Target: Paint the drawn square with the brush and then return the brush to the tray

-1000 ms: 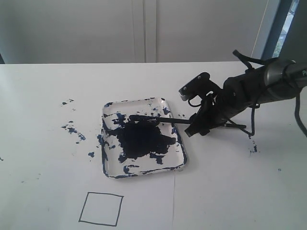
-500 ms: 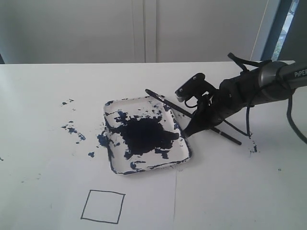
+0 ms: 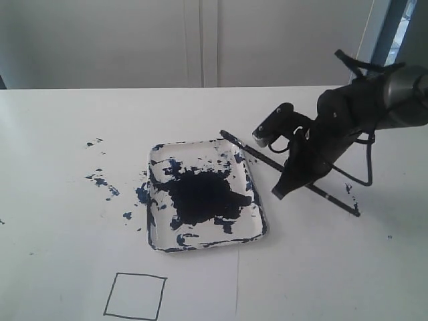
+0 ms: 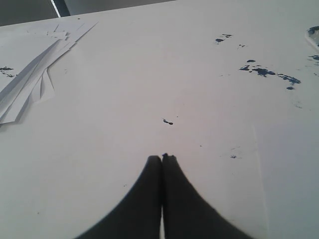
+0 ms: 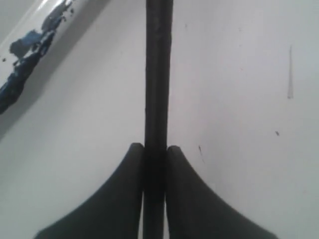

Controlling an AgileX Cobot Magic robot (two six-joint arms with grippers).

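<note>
My right gripper (image 3: 281, 190) is shut on the brush (image 3: 257, 154), a long black stick that slants from its tip near the tray's far right corner down to the table at the right. In the right wrist view the brush (image 5: 158, 74) runs straight out between my fingers (image 5: 182, 164). The tray (image 3: 156, 241), clear and blotted dark blue-black, lies just left of the gripper. The drawn square (image 3: 134, 295) is a blank outline at the near edge, below the tray. My left gripper (image 4: 162, 158) is shut on nothing above bare white table.
Blue paint splatters (image 3: 101, 180) mark the table left of the tray, and they show in the left wrist view as splatters (image 4: 266, 73). Loose white sheets (image 4: 35, 74) lie at one side. A few flecks (image 3: 349, 189) sit right of the arm.
The brush has left the tray's paint blot and swung out to the right with my right gripper, its tip now over the tray's far right corner. The tray shifted slightly.
</note>
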